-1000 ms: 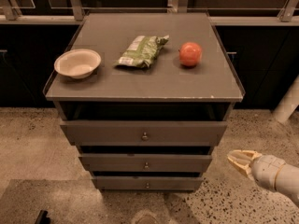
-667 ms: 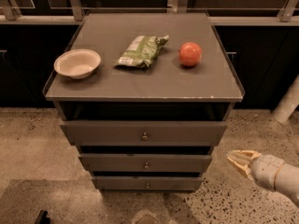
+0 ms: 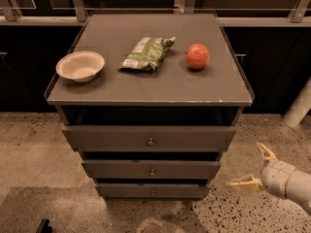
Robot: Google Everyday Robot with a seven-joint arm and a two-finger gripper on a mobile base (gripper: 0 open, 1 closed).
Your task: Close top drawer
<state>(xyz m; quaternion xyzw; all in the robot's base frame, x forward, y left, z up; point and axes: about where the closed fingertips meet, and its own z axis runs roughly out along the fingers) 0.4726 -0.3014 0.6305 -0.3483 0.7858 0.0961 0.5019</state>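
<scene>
The top drawer is a wide grey-brown front with a small round knob at its centre. It stands pulled out a little, with a dark gap under the cabinet top. Two slimmer drawer fronts sit below it, each stepped back. My gripper is at the lower right, low above the floor and right of the drawers, apart from them. Its two pale fingers are spread open and hold nothing.
On the cabinet top lie a white bowl at the left, a green snack bag in the middle and a red apple at the right. Speckled floor surrounds the cabinet. A white post stands at the right.
The gripper's fingers now stand wider apart. The gripper has kept its place at the lower right. The drawers and the things on top have not moved.
</scene>
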